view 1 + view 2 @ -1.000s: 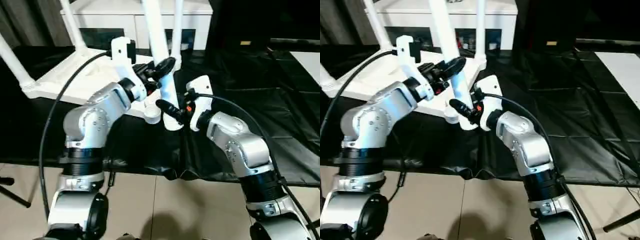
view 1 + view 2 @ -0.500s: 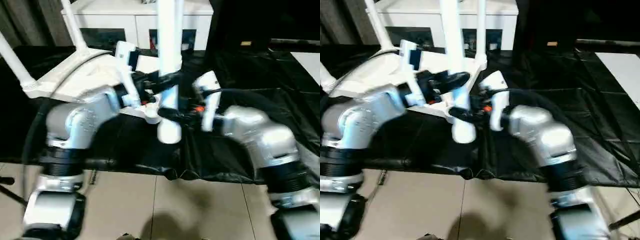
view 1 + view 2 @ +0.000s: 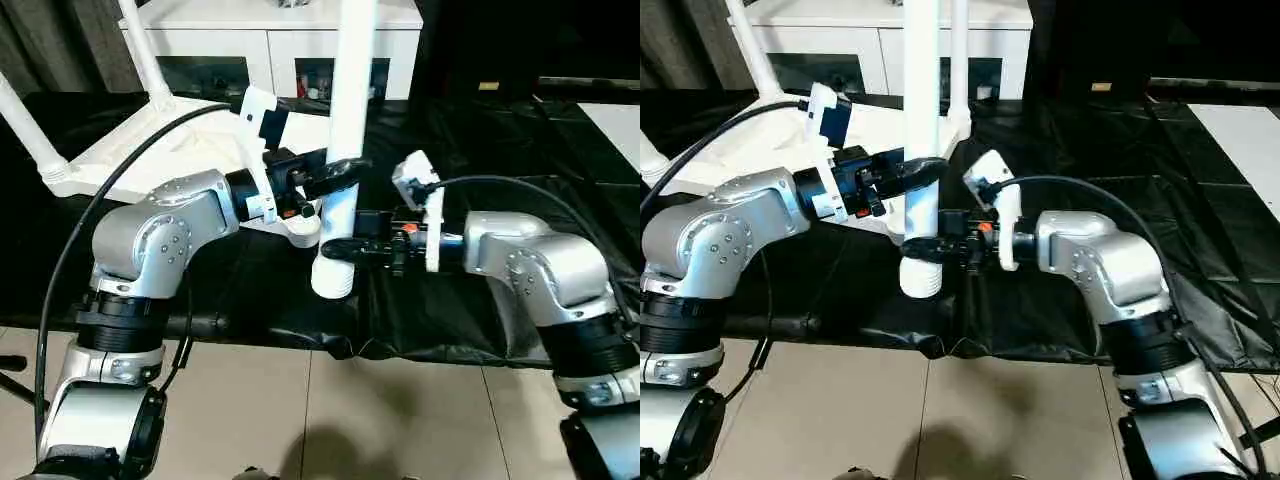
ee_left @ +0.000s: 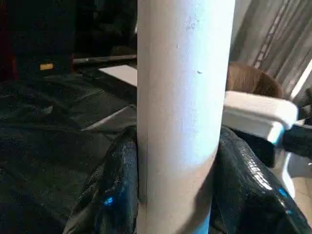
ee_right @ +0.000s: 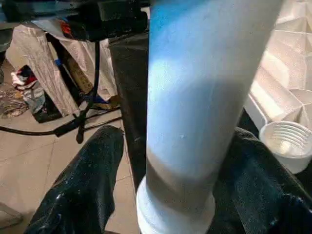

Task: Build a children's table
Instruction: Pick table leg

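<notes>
The white tabletop (image 3: 170,160) lies upside down on the black-covered table, with white legs (image 3: 145,55) standing in its far sockets. One round corner socket (image 3: 305,228) near me is empty. My left gripper (image 3: 340,172) is shut on a loose white leg (image 3: 350,90), holding it upright just right of that socket; both fingers (image 4: 117,185) press its sides. The leg's thick lower end (image 3: 333,275) hangs near the table's front edge. My right gripper (image 3: 335,247) straddles the leg lower down, open, with its fingers (image 5: 83,190) standing off the tube (image 5: 195,97).
A white cabinet with glass doors (image 3: 270,40) stands behind the table. Black cloth (image 3: 480,150) covers the table to the right. A white sheet (image 3: 615,120) lies at the far right. Tiled floor (image 3: 350,420) lies in front of the table edge.
The loose leg has swung from a tilt to upright in my left gripper. My right gripper has let go of its lower end and opened, its forearm now level.
</notes>
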